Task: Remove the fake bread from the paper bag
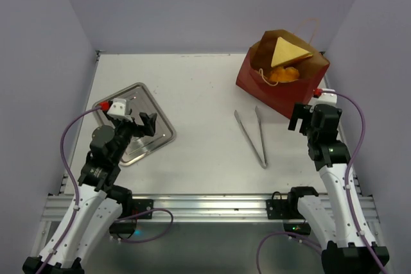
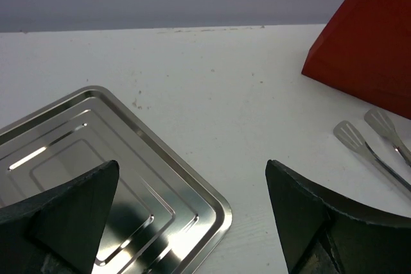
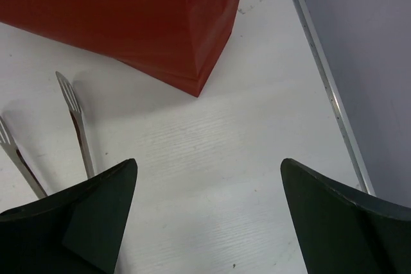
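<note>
Now your left gripper (image 2: 191,178) and right gripper (image 3: 207,171) gape wide, empty; fake bread (image 1: 286,52) sits inside the paper bag (image 1: 270,88) at one o'clock

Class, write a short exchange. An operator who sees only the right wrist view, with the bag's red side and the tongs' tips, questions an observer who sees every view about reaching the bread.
Operator: I see only the bag's outside. Is its top open?
Observer: Yes, the bag is open at the mouth, and a yellow wedge pokes out.
Operator: Is there any more bread inside?
Observer: Yes, orange pieces lie just below the wedge.
</note>
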You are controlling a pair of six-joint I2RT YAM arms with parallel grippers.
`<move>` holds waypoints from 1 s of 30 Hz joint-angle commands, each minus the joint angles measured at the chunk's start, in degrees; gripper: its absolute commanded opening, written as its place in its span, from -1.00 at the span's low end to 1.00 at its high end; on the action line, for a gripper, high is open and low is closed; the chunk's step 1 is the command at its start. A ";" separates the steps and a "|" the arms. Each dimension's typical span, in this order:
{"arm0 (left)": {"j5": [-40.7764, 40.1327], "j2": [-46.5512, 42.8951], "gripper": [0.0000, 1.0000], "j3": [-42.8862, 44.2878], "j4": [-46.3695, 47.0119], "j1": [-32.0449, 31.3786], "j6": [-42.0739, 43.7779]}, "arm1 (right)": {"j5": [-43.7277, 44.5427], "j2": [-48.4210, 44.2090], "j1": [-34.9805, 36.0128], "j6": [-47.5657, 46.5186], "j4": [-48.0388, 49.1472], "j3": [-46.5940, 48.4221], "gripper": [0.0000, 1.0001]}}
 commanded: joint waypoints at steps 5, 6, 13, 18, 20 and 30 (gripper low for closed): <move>2.02 1.04 1.00 0.45 2.53 0.23 1.51 | -16.25 0.33 -0.09 -15.14 -2.71 6.17 0.98; 2.02 1.13 1.00 0.45 2.53 0.23 1.51 | -27.78 0.33 -0.09 -19.73 -5.59 6.87 0.98; 10.18 2.70 1.00 0.80 3.76 0.23 -1.64 | -43.56 5.59 -0.09 -34.74 -17.13 13.64 0.98; 18.63 9.64 1.00 1.25 2.97 -0.38 -17.16 | -42.21 10.50 -0.09 -27.00 -12.92 13.91 0.98; 16.45 12.99 1.00 0.37 2.88 -4.76 -21.75 | -43.01 12.10 -0.35 -23.30 -11.69 13.56 0.98; -26.09 41.49 1.00 15.72 -7.39 -45.18 -53.71 | -37.39 11.41 -8.61 -10.82 -1.14 5.91 0.98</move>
